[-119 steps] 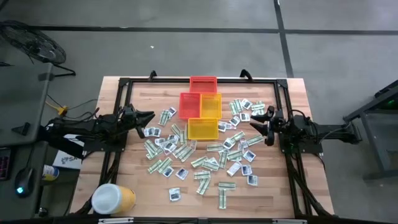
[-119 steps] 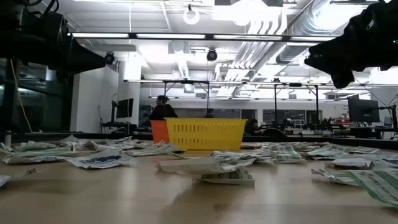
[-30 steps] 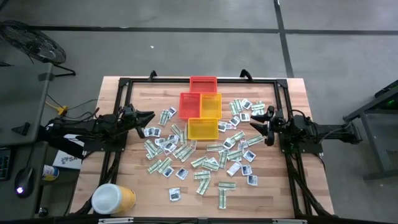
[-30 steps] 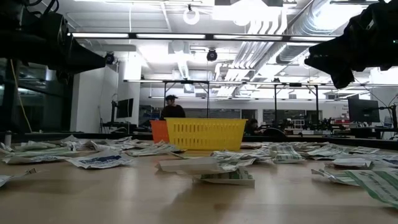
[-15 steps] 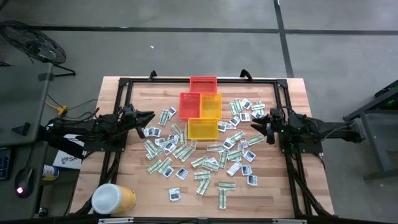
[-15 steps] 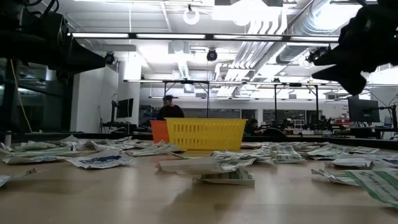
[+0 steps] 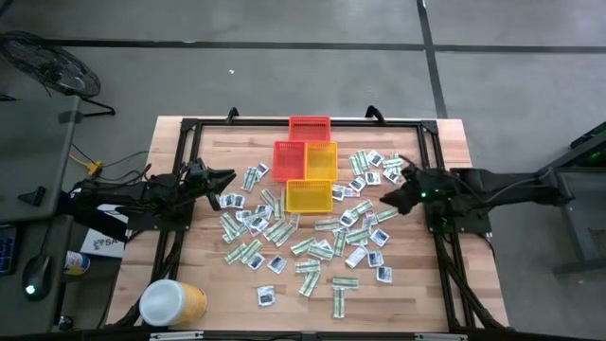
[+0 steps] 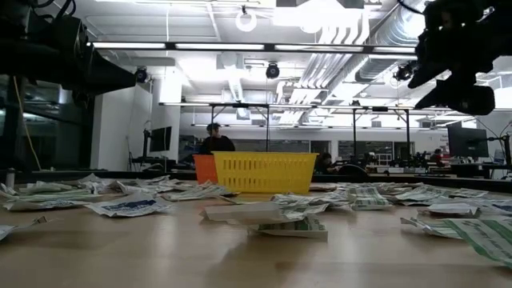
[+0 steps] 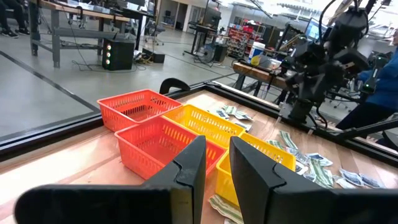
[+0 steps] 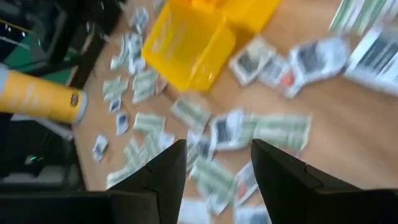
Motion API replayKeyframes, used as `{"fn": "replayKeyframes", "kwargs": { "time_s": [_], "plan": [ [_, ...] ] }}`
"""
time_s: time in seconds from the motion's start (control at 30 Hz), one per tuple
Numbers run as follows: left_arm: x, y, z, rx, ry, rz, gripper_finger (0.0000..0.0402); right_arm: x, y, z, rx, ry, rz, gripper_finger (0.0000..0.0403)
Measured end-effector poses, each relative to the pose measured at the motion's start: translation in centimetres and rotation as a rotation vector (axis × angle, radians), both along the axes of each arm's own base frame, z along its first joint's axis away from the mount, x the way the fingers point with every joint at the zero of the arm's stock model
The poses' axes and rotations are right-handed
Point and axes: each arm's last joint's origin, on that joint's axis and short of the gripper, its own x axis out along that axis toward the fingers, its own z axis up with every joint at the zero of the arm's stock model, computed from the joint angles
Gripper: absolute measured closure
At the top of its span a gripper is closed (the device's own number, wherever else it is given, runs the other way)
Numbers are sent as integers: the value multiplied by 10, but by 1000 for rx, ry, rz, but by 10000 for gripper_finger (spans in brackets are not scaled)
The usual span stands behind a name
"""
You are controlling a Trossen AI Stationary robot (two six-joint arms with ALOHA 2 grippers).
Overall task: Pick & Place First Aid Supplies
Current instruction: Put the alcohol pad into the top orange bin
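The first aid supplies (image 7: 312, 242) are many small flat packets, pale green-and-white strips and white squares with dark marks. They lie scattered flat on the wooden table, mostly at its middle and right. My left gripper (image 7: 227, 177) (image 9: 216, 146) hovers level at the table's left, narrowly open and empty, pointing at the baskets. My right gripper (image 7: 386, 197) (image 10: 217, 152) hangs above the packets at the right. It is tilted down and open, with nothing between its fingers.
Four small baskets stand clustered at the far middle: a red one (image 7: 310, 128), an orange-red one (image 7: 290, 159) and two yellow ones (image 7: 321, 159) (image 7: 309, 196). A big yellow tub with a white lid (image 7: 172, 303) lies at the near left corner. A black frame (image 7: 189, 128) runs along the table's edges.
My right gripper has sunk, tipped from level to pointing down at the packets, rolled about its own axis, and shifted a little toward the table's middle. It has stayed open. My left gripper and the packets have kept still.
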Motion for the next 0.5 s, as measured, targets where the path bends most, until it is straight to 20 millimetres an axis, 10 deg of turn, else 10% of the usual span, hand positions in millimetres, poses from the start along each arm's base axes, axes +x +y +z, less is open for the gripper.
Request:
{"fn": "replayKeyframes", "kwargs": {
  "time_s": [0.5],
  "plan": [
    [0, 0, 0, 0, 0, 0, 328, 12, 39, -25, 287, 307, 73, 229]
  ]
}}
